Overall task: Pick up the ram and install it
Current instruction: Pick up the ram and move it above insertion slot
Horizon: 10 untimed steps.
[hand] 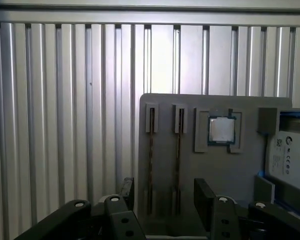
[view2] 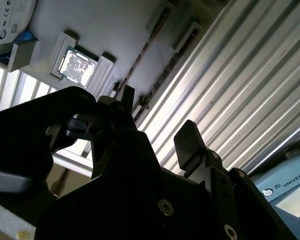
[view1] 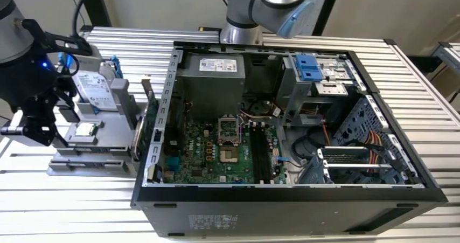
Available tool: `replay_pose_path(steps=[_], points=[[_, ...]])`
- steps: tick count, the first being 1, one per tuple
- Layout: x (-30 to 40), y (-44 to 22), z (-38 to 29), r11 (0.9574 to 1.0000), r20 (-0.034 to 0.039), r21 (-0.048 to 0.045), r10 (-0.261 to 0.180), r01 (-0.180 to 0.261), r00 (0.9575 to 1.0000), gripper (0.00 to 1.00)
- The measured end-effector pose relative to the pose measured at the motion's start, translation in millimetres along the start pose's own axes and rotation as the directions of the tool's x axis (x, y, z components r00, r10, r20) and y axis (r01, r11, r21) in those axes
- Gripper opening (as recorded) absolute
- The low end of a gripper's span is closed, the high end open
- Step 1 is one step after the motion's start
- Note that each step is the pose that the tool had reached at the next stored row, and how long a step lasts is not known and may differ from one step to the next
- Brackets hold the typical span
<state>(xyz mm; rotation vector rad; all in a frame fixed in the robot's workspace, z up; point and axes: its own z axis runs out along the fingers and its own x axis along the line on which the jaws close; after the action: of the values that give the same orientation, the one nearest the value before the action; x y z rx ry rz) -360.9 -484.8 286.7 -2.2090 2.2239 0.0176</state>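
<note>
**Open pincer above the ram holder, nothing gripped**

The pincer point(hand: 165, 196) stands wide open and empty. In both wrist views its two dark fingers point(hand: 204, 196) are well apart, with nothing held between them. It hangs above the holder and touches nothing on it.

The ram point(hand: 151, 160) stands on edge in a narrow slot that runs alongside one edge of the holder, next to bare tabletop point(hand: 65, 110). A second stick point(hand: 179, 155) stands in the parallel slot just beside it. Both sticks are seated in their slots, and in the first wrist view both lie between the two open fingers.

Further in on the holder, the square silver processor chip point(hand: 221, 130) lies in its own recess just beside the slots. The hard drive point(hand: 290, 160), in its blue frame, sits at the holder's opposite edge.

In the exterior view the holder rests on the ribbed tabletop at the exterior view's left, near the open computer case point(view1: 287, 200). The motherboard point(view1: 215, 157) lies flat inside the case, with its long black slots point(view1: 260, 154) facing up. The dark arm point(view1: 29, 65) stands over the holder's end of the tabletop.
</note>
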Motion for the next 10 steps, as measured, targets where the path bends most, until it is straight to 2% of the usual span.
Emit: replay_pose_path(steps=[10], points=[[-0.4,0.0,10.1,1.0000,0.0000,0.0000,0.000,0.000,1.0000,1.00]])
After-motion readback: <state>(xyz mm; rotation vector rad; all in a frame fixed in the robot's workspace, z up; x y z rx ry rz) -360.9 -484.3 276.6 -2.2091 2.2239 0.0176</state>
